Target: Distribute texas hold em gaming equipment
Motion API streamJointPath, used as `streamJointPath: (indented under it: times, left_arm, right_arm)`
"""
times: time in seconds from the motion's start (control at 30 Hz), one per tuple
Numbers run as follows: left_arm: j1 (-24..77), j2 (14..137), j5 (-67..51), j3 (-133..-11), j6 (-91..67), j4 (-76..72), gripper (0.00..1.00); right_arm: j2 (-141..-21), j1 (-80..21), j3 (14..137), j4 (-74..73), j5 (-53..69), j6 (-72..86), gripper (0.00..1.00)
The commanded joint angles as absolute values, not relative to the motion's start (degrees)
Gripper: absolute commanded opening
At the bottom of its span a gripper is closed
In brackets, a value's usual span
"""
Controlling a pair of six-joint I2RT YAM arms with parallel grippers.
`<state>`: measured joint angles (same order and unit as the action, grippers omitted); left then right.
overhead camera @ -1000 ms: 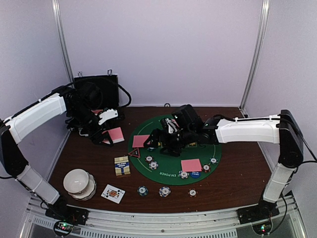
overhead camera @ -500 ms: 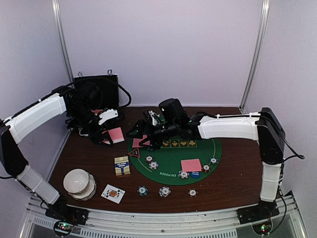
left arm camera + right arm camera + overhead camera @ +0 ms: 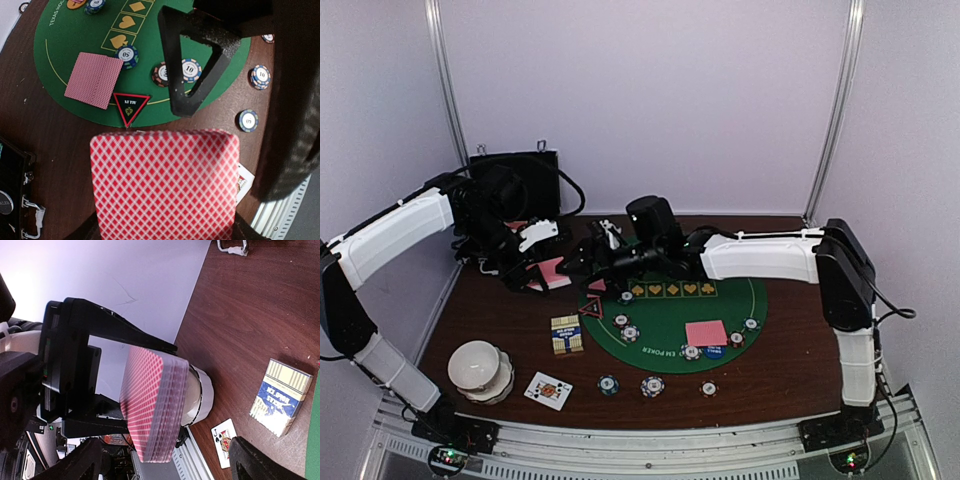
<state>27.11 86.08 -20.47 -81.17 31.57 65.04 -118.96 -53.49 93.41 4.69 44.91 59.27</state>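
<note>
Left wrist: left claw [image 3: 165,234] clamps pink-backed deck [image 3: 165,182].

Brown table [image 3: 790,370]: green mat [image 3: 670,312], card box [image 3: 567,334], face-up card [image 3: 548,390], chips [image 3: 653,386], bowl stack [image 3: 480,368].

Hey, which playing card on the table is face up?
The lone card beside the white bowl stack: it shows a jack's face. Other loose cards, like the pink-backed card on the green mat, lie face down.

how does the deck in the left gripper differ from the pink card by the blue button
The deck is a thick stack, the card a single one. The deck is clamped in the left gripper off the table; the card lies flat on the mat. Both show pink backs.
</note>
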Motion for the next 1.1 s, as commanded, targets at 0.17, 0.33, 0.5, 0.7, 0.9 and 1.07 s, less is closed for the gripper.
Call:
streamJointPath:
  times: [0.17,0.33,0.5,0.7,0.9,1.07]
  left_arm:
    - [27.1,85.5,-21.9,-83.1,31.5,64.9,0.0]
    - [27.1,85.5,-21.9,-83.0,31.6,64.9,0.0]
    - [27.1,85.2,-21.8,-83.1,31.6,64.9,0.0]
    - [27.1,85.1,-22.0,-83.0,31.6,65.2,0.0]
    - [27.1,85.0,-22.1,-82.9,31.7,65.2,0.0]
    - [27.1,84.8,-22.0,-82.7,31.7,65.2,0.0]
  right_arm:
    - [-125.1,-54.5,102.0,5.7,49.1,60.7,0.88]
    - [-127.9,-54.7,105.0,5.1,49.9,61.6,0.86]
    - [-129.9,-54.5,106.8,4.1,50.0,62.1,0.81]
    - [-130.4,-53.6,105.9,5.3,49.6,63.0,0.76]
    - [-129.2,-51.9,103.1,6.0,49.1,63.4,0.7]
    - [-127.9,-50.9,101.8,5.9,49.4,63.0,0.62]
